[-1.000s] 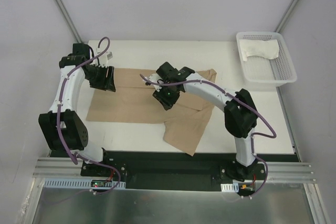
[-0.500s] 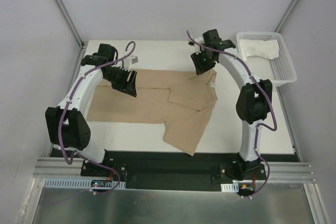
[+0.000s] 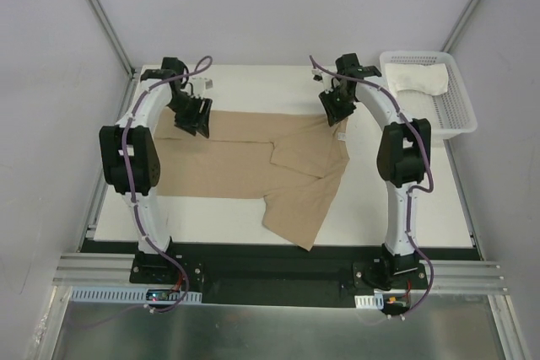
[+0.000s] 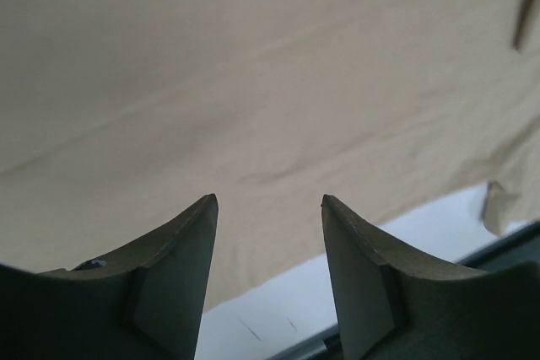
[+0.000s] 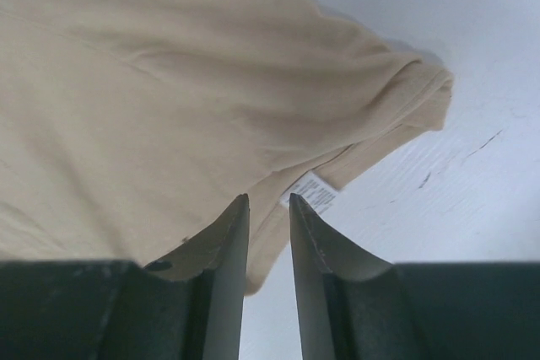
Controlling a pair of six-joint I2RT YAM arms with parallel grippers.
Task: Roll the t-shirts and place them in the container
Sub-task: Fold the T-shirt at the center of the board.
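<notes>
The tan t-shirt (image 3: pixel 245 158) lies spread flat on the white table, with one sleeve (image 3: pixel 299 217) pointing toward the near edge. My left gripper (image 3: pixel 196 115) is open and empty over the shirt's far left edge; tan cloth (image 4: pixel 253 82) fills the left wrist view under the gripper (image 4: pixel 268 200). My right gripper (image 3: pixel 336 107) hovers at the shirt's far right corner. In the right wrist view the gripper (image 5: pixel 268 200) has its jaws only a narrow gap apart, with nothing between them, just over the collar edge (image 5: pixel 405 99) and the white neck label (image 5: pixel 309 193). The white t-shirt (image 3: pixel 418 80) lies in the basket.
A white mesh basket (image 3: pixel 456 115) stands at the far right of the table. Bare white table (image 3: pixel 396 200) lies right of the tan shirt, with a strip behind it (image 3: pixel 261 86). The table's edge (image 4: pixel 304 347) shows close by in the left wrist view.
The left gripper has moved back and right to the shirt's far edge. The right gripper swung from mid-shirt to the far right collar corner and is still moving there. The shirt has not moved.
</notes>
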